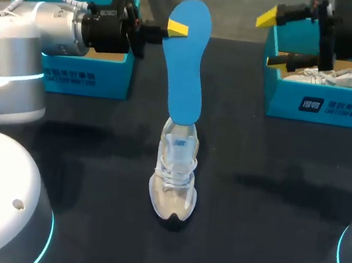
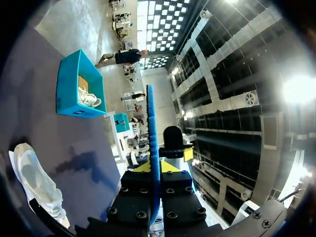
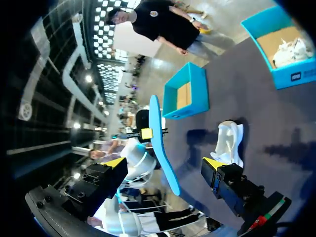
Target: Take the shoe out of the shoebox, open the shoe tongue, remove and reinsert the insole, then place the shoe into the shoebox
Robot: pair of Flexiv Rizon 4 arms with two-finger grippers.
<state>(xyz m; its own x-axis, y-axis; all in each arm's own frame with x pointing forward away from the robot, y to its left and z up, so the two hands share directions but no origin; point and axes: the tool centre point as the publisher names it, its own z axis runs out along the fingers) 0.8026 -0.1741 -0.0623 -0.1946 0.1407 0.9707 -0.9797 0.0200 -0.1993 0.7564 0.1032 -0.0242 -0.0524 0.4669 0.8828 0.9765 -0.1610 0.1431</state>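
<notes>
A long blue insole (image 1: 186,56) is held level high over the table, my left gripper (image 1: 176,27) shut on its far part. In the head view its near end overlaps the heel of the beige-and-white shoe (image 1: 174,181), which stands on the black table with its toe toward the near edge. In the left wrist view the insole (image 2: 152,128) runs edge-on between my yellow tips (image 2: 155,168), with the shoe (image 2: 34,182) off to one side below. My right gripper (image 1: 269,39) hangs open above the right shoebox (image 1: 324,105). From there, beyond its spread fingers (image 3: 163,164), I see the insole (image 3: 157,123) and shoe (image 3: 228,140).
An empty teal shoebox (image 1: 87,72) stands at the back left, behind my left arm. The right shoebox holds a second pale shoe (image 1: 337,77). The black tabletop (image 1: 270,201) lies bare around the shoe.
</notes>
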